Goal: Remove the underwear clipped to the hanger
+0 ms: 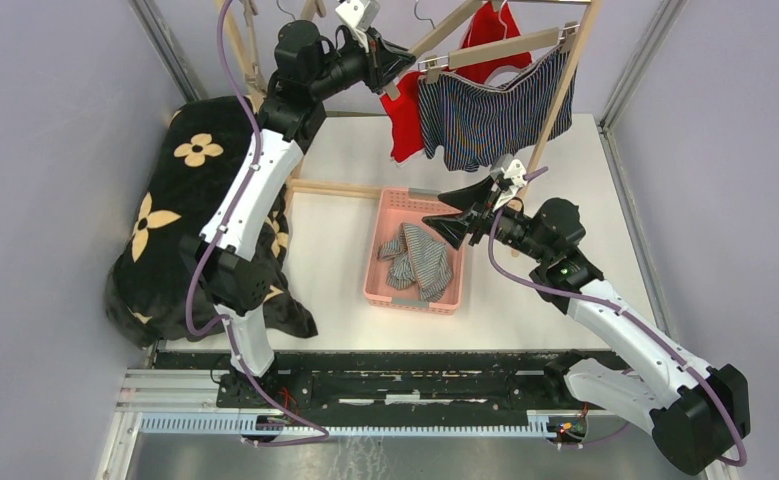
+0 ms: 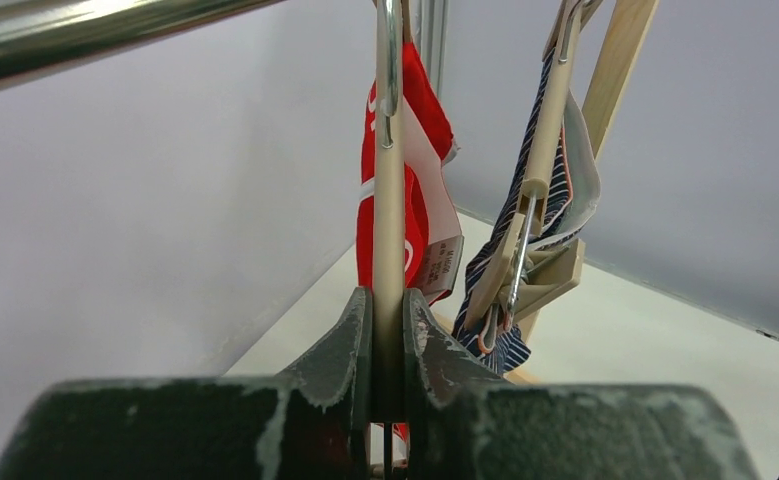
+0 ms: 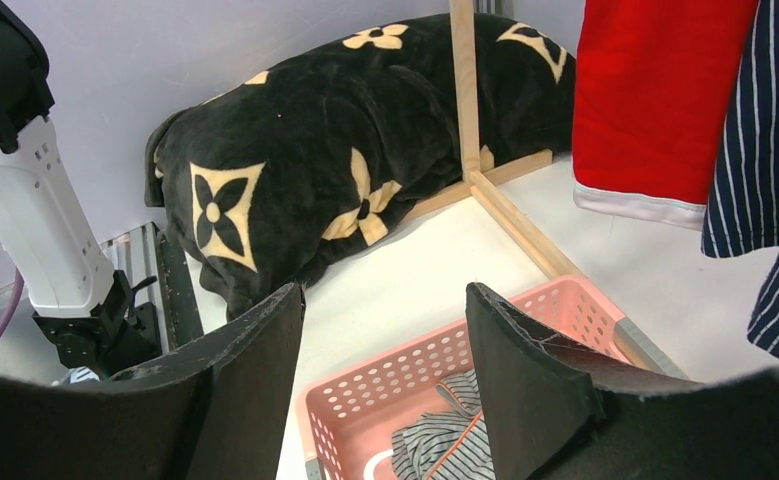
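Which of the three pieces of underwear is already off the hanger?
The grey-and-white striped briefs, lying in the pink basket; the red briefs and the dark blue striped boxers hang clipped to hangers.

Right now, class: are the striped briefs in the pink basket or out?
In. The striped briefs lie crumpled inside the walls of the pink basket.

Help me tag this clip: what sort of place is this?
Probably a robot lab test cell, not a home: plain grey walls around a white table, a metal mounting rail at its edge, a staged wooden rack.
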